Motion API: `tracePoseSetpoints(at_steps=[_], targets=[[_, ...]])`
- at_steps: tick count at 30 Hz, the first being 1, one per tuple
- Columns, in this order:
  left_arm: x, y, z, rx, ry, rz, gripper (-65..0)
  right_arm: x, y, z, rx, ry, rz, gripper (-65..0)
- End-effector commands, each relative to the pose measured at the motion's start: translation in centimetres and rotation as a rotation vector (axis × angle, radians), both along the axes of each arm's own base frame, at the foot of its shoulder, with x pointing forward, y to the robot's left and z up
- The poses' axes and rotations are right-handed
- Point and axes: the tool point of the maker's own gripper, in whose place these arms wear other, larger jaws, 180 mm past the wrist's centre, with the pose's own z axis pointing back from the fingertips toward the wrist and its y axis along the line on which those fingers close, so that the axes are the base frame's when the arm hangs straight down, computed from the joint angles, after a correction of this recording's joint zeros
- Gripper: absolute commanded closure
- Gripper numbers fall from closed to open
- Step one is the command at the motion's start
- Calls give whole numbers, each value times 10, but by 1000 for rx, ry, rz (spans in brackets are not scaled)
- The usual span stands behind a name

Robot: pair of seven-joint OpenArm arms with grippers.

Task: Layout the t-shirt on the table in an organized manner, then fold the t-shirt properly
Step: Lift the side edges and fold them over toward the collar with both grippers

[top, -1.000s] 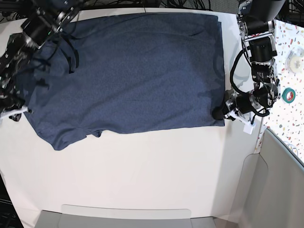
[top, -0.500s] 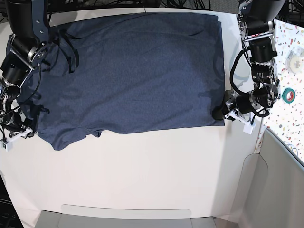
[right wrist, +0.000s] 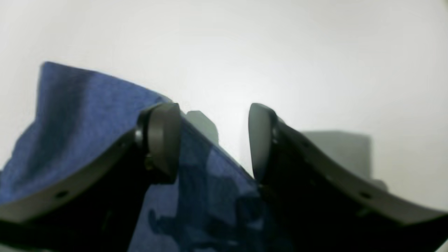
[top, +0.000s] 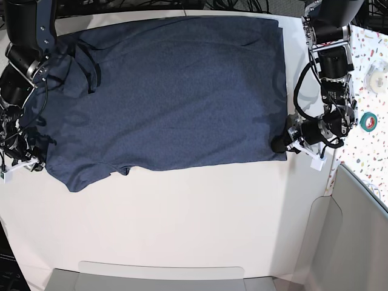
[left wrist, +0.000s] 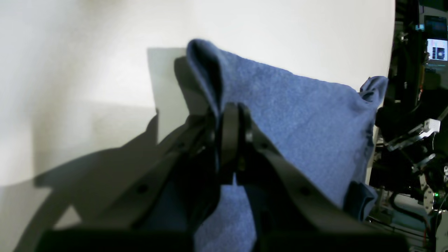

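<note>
Even overhead light keeps the base view bright and sharp, with soft shadows beside the counter (top: 182,218) edges. The right wrist view has a bright white background, with the navy fabric and dark finger pads clearly visible. In the left wrist view, the near hand (left wrist: 227,140) is dark and unfocused, casting a grey shadow; its edges bow.

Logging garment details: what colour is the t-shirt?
Dark heathered navy blue; the t-shirt shows best in the base view.
</note>
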Motion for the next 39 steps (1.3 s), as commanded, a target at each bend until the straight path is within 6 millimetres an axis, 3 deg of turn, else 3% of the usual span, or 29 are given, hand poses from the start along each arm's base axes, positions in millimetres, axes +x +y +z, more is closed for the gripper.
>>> tracePoseSetpoints(at_steps=[1, 11, 18, 21, 24, 28, 35, 39], targets=[[-2, 5, -1, 12, 19, 1, -16, 13, -7, 21, -12, -63, -7, -303], [-2, 5, -1, 12, 19, 1, -16, 16, 16, 9, 18, -54, 24, -304], [-2, 5, -1, 12, 19, 1, -16, 23, 59, -9, -29, 5, 161, -303], [-2, 5, -1, 12, 19, 1, -16, 23, 64, -11, -31, 11, 174, -301], [-2, 5, -1, 12, 19, 1, -16, 23, 65, -12, -30, 11, 176, -224], [-2, 5, -1, 12, 19, 1, -16, 22, 63, -12, -37, 16, 178, 0], [1, 5, 4, 10, 4, 4, -13, 26, 57, -5, -91, -8, 197, 0], [10, 4, 23, 37, -60, -17, -3, 28, 51, 8, -133, -47, 197, 0]])
